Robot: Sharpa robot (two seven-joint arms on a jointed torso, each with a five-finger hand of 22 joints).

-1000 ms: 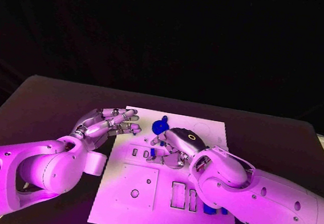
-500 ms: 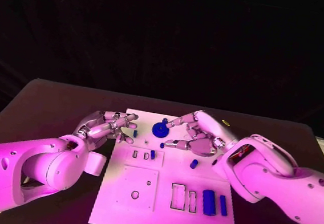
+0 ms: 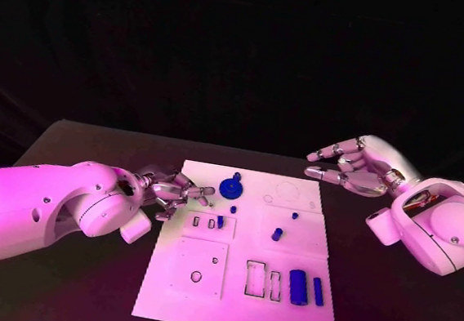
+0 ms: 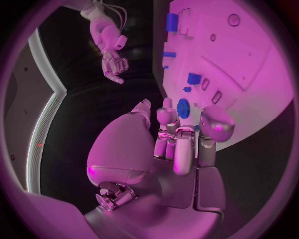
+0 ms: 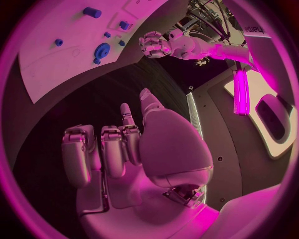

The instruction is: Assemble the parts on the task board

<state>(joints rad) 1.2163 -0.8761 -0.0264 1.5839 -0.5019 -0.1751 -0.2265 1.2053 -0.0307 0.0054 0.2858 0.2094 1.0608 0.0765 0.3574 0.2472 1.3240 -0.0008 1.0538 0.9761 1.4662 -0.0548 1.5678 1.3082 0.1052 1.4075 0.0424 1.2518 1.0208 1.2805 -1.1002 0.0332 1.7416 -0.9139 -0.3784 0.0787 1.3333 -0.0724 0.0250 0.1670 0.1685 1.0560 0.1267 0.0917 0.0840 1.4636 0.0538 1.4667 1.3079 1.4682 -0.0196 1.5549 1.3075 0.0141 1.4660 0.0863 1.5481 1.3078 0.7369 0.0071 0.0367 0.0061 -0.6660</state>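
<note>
A black table [image 3: 80,145] fills the lower half of the frame, with a dark curtain behind it. Lying lengthwise at the centre is the white task board [image 3: 240,294].

Nearest the viewer, toward the board's lower right, two long blue bars [image 3: 307,289] lie side by side next to narrow rectangular slots [image 3: 261,281], probably staged to go into them. Further up, at the board's middle right, small blue pegs [image 3: 277,234] stand upright. Near the board's top centre sits a round blue gear [image 3: 230,185].

At centre left, the left hand [image 3: 173,192] hovers at the board's left edge, fingers curled inward; the left wrist view shows nothing between them, so it seems to hold nothing. It appears poised near the small slots by that edge.

At upper right, the right hand [image 3: 356,170] hangs above the table, off the board's top right corner, fingers loosely apart and empty.

Compared with half a second ago, the right hand has lifted away from the gear area to the upper right, leaving the pegs exposed. The left hand has drawn slightly toward the board's edge.
</note>
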